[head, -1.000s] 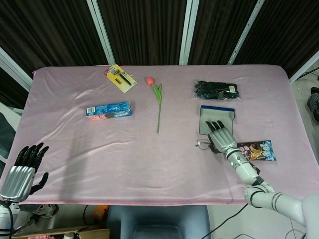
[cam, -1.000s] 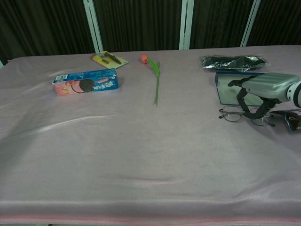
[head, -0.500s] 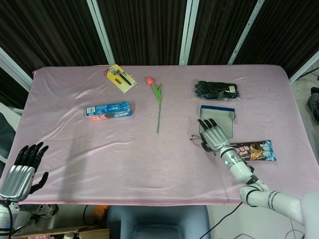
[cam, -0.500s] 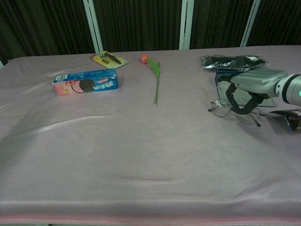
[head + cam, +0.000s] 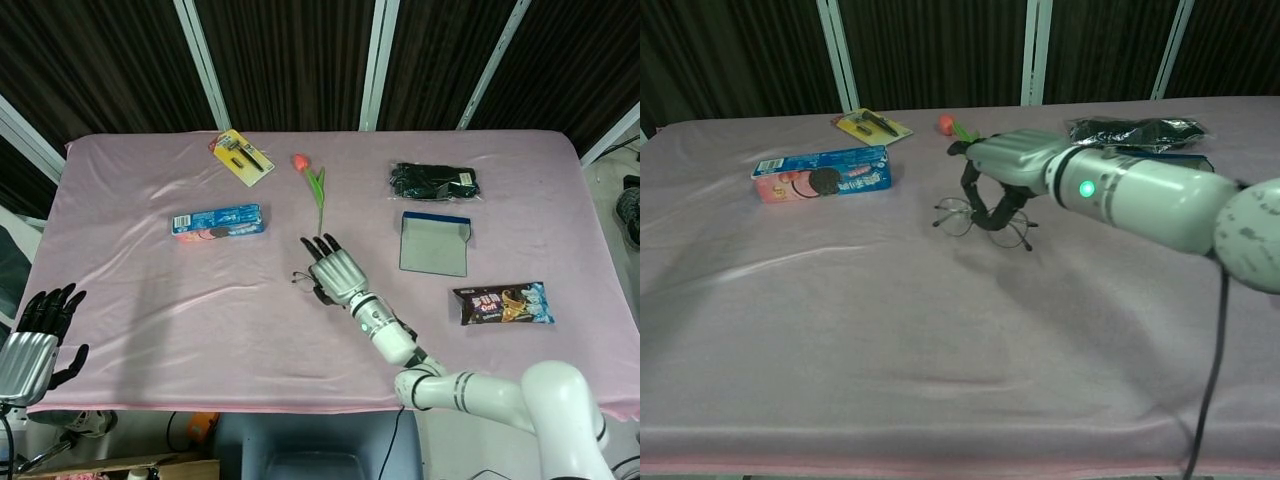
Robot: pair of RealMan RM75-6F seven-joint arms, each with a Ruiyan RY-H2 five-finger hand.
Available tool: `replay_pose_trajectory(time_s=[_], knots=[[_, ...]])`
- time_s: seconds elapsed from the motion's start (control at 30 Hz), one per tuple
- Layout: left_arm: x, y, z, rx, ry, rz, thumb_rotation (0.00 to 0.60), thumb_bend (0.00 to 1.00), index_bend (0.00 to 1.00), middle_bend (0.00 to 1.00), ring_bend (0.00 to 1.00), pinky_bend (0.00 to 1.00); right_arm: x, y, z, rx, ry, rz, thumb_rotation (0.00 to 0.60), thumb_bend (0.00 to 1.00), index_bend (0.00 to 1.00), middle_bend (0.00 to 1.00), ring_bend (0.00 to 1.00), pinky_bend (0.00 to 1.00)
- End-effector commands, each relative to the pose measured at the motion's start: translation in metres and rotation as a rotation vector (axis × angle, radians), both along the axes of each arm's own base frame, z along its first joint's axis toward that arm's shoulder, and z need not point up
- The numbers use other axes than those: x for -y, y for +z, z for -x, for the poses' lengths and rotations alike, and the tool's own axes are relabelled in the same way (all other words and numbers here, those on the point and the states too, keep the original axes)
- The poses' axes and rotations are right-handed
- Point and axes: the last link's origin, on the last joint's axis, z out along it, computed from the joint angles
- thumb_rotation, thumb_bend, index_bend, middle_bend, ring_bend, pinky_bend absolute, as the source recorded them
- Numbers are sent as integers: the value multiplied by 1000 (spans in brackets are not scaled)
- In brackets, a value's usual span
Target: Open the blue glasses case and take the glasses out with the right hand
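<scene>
The blue glasses case (image 5: 435, 243) lies open and flat on the pink cloth, right of centre. Near the table's middle, my right hand (image 5: 335, 270) holds the thin-rimmed glasses (image 5: 303, 279) just over the cloth. In the chest view this right hand (image 5: 1005, 165) has its fingers curled down around the middle of the glasses (image 5: 978, 221), whose lenses hang below the palm. The forearm hides most of the case there. My left hand (image 5: 35, 335) hangs off the table's front left corner, fingers apart and holding nothing.
A blue cookie box (image 5: 217, 220) lies at the left and a yellow card pack (image 5: 243, 157) at the back. A tulip (image 5: 318, 190) lies just beyond the right hand. A black bag (image 5: 434, 181) sits behind the case and a snack packet (image 5: 503, 302) in front of it.
My right hand has carried the glasses from beside the case leftward to the table's middle. The case stays open where it was, and the left hand has barely moved.
</scene>
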Motion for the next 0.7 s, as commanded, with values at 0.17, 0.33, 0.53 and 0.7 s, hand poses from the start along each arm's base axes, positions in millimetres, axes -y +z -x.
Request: replay_pose_trajectory(time_s=[0.17, 0.33, 0.53, 0.7], knots=[[3, 4, 1, 7, 1, -13, 600, 387, 0, 0, 0, 22, -5, -45, -35, -1, -21, -5, 600, 582, 646, 85, 0, 0], [4, 3, 0, 9, -8, -8, 600, 388, 0, 0, 0, 21, -3, -47, -32, -21, -26, 12, 600, 475, 536, 84, 0, 0], [6, 1, -1, 5, -18, -4, 600, 388, 0, 0, 0, 22, -6, -17, -23, 13, 3, 50, 600, 468, 473, 82, 0, 0], [8, 4, -2, 14, -21, -14, 600, 388, 0, 0, 0, 20, -33, 43, 24, 19, 16, 99, 600, 443, 367, 41, 0, 0]])
